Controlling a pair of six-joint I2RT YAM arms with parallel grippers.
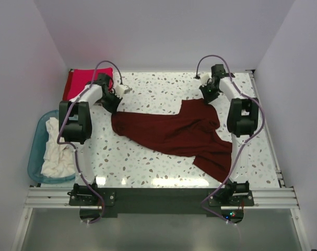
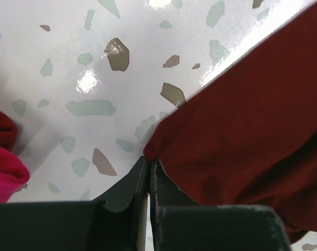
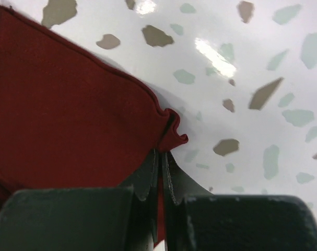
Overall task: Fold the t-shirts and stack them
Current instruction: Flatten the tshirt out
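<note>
Both my arms extended forward, wrists low over the surface [image 1: 158, 89]. Left pincer [image 2: 149, 166] pressed together on a corner of the maroon t-shirt [image 1: 168, 133]. Right pincer [image 3: 161, 157] pinching its bunched edge. Shirt lies spread mid-surface.

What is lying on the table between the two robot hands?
The dark red shirt, spread across the table from the left gripper to the right gripper. Each pinches an edge. The top view shows it.
</note>
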